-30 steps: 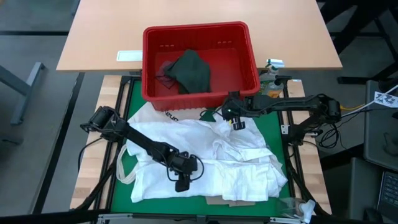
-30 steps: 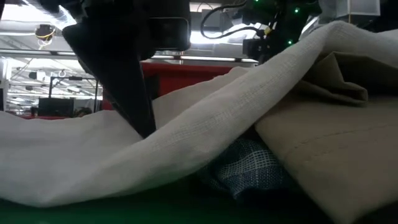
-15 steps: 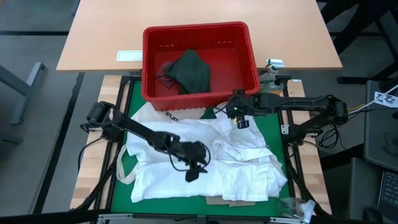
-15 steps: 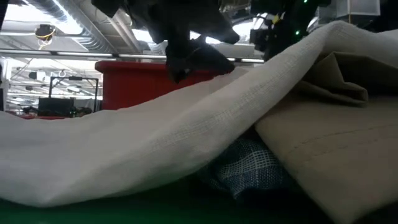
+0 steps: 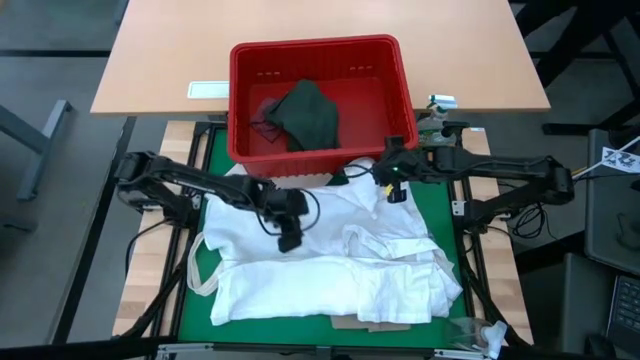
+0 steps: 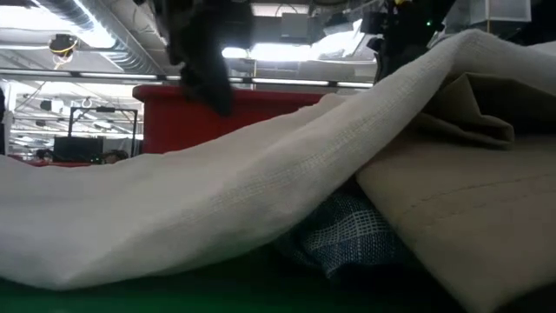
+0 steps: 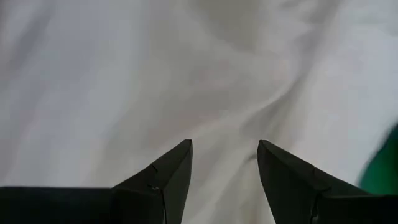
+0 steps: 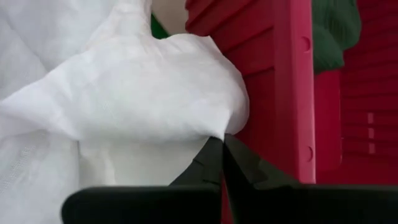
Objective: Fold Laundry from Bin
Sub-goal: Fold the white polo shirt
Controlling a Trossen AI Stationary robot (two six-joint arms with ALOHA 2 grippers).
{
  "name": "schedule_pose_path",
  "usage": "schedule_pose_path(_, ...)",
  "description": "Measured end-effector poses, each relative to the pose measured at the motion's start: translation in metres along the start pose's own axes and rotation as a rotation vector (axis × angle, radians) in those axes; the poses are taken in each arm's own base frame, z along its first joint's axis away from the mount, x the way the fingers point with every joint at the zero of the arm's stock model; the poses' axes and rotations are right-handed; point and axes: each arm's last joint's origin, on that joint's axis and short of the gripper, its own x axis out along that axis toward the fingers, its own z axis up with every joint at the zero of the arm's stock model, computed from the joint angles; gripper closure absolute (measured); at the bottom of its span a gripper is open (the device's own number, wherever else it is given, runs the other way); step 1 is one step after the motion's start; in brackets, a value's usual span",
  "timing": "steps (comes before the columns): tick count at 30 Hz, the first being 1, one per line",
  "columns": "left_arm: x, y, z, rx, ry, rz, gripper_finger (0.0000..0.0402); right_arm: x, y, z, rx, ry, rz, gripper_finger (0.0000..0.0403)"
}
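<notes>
Covering green mat [image 5: 437,210], white shirt [image 5: 330,260]; red bin [image 5: 395,60] behind.

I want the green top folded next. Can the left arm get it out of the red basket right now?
Probably yes: the left gripper is open and empty, and the green top lies uncovered in the basket.

1. Light wooden tabletop [image 5: 320,40] at the far side; a white label [image 5: 208,89] lies on it;
2. Grey floor [image 5: 45,130] surrounds the rig;
3. Ceiling ducting [image 6: 87,35] and bright overhead lighting [image 6: 278,54] visible behind.
</notes>
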Motion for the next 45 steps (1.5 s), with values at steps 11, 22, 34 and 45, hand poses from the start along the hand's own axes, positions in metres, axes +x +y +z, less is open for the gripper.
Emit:
schedule_pose_path(11, -0.043, 0.034, -0.045, -0.162, 0.367, 0.414, 0.0225, -0.003, 0.000, -0.001, 0.027, -0.011, 0.006, 0.0398)
schedule_pose_path(22, -0.041, 0.055, -0.072, -0.122, 0.562, 0.572, 0.0225, -0.002, 0.000, -0.001, 0.027, -0.011, 0.006, 0.0398)
schedule_pose_path(34, -0.025, 0.095, -0.137, -0.051, 0.975, 0.593, 0.0225, -0.002, 0.000, -0.001, 0.028, -0.011, 0.007, 0.0398)
schedule_pose_path(45, -0.075, 0.106, -0.133, -0.155, 0.578, 0.515, 0.0225, -0.002, 0.000, -0.001, 0.029, -0.011, 0.007, 0.0398)
